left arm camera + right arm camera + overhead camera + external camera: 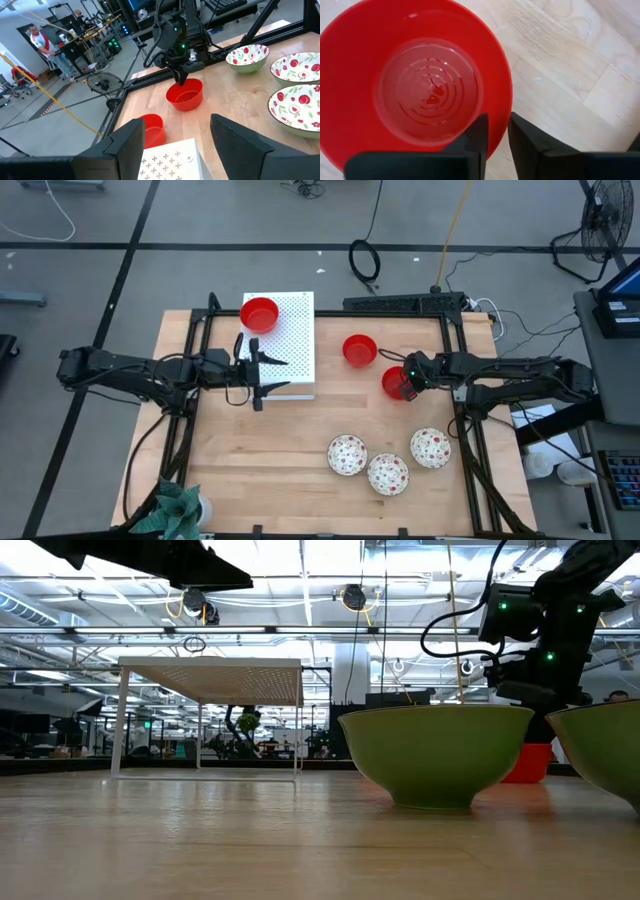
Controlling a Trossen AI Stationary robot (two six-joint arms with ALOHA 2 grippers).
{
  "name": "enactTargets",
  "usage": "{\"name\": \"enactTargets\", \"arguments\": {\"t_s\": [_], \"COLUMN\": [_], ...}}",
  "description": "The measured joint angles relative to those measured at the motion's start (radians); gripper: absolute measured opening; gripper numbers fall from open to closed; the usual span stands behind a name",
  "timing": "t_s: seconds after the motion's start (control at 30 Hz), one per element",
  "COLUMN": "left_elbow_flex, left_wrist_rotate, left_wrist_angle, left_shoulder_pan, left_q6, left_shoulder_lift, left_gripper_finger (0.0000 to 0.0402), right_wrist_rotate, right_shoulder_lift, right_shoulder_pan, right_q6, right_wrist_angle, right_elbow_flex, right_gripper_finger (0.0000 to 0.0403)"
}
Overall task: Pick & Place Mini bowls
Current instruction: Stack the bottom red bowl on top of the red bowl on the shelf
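Three red mini bowls show in the high view. One (259, 313) sits on the white perforated board (295, 350), one (359, 350) stands on the table right of the board, and one (397, 383) lies under my right gripper (408, 380). Three white bowls with a red pattern (347, 455) (388, 474) (430, 447) stand near the front right. My right gripper (497, 137) is closing on the third red bowl (420, 80). My left gripper (265, 372) hovers open over the board's near end, touching nothing. My right gripper has the red bowl's rim (496, 125) between its two fingers, one finger (475, 137) inside the bowl and the other (527, 142) outside. The fingers come steeply from above, on the side of the bowl toward the table's right edge. The bowl stands upright on the table (528, 765).
The white board stands raised on thin legs (210, 680) at the table's far left. A black frame (455, 340) runs round the table, with a power strip (405, 302) at the far edge and a green plant (175, 510) at the near left corner.
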Motion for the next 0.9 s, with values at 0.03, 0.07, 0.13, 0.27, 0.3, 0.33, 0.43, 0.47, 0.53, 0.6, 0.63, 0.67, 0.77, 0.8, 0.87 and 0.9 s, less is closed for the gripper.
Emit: {"name": "enactTargets", "arguments": {"t_s": [0.03,0.07,0.13,0.27,0.3,0.33,0.43,0.47,0.53,0.6,0.63,0.67,0.77,0.8,0.87,0.9], "left_elbow_flex": [0.0,0.0,0.0,0.0,0.0,0.0,0.0,0.0,0.0,0.0,0.0,0.0,0.0,0.0,0.0,0.0], "left_wrist_rotate": [0.0,0.0,0.0,0.0,0.0,0.0,0.0,0.0,0.0,0.0,0.0,0.0,0.0,0.0,0.0,0.0], "left_wrist_angle": [0.0,0.0,0.0,0.0,0.0,0.0,0.0,0.0,0.0,0.0,0.0,0.0,0.0,0.0,0.0,0.0], "left_shoulder_pan": [0.0,0.0,0.0,0.0,0.0,0.0,0.0,0.0,0.0,0.0,0.0,0.0,0.0,0.0,0.0,0.0], "left_q6": [0.0,0.0,0.0,0.0,0.0,0.0,0.0,0.0,0.0,0.0,0.0,0.0,0.0,0.0,0.0,0.0], "left_shoulder_lift": [0.0,0.0,0.0,0.0,0.0,0.0,0.0,0.0,0.0,0.0,0.0,0.0,0.0,0.0,0.0,0.0], "left_gripper_finger": [0.023,0.023,0.023,0.023,0.023,0.023,0.023,0.023,0.023,0.023,0.023,0.023,0.023,0.023,0.023,0.023], "right_wrist_rotate": [0.0,0.0,0.001,0.001,0.001,0.001,0.002,0.002,0.002,0.002,0.002,0.002,0.002,0.002,0.003,0.004], "right_shoulder_lift": [0.0,0.0,0.0,0.0,0.0,0.0,0.0,0.0,0.0,0.0,0.0,0.0,0.0,0.0,0.0,0.0], "right_shoulder_pan": [0.0,0.0,0.0,0.0,0.0,0.0,0.0,0.0,0.0,0.0,0.0,0.0,0.0,0.0,0.0,0.0], "right_q6": [-0.002,-0.002,-0.003,-0.016,-0.019,-0.023,-0.025,-0.025,-0.026,-0.028,-0.03,-0.032,-0.041,-0.045,-0.056,-0.06], "right_wrist_angle": [0.0,0.0,0.0,0.0,0.001,0.002,0.003,0.003,0.002,0.001,0.001,0.001,0.001,0.001,0.001,0.002], "right_elbow_flex": [0.0,0.0,0.0,0.0,0.0,0.0,0.001,0.001,0.001,0.001,0.001,0.001,0.001,0.001,0.001,0.001], "right_gripper_finger": [0.0052,0.0048,0.004,0.0021,0.0016,0.0011,0.0004,0.0005,0.0007,0.0007,0.0006,0.0004,0.0003,0.0003,0.0002,0.0002]}}
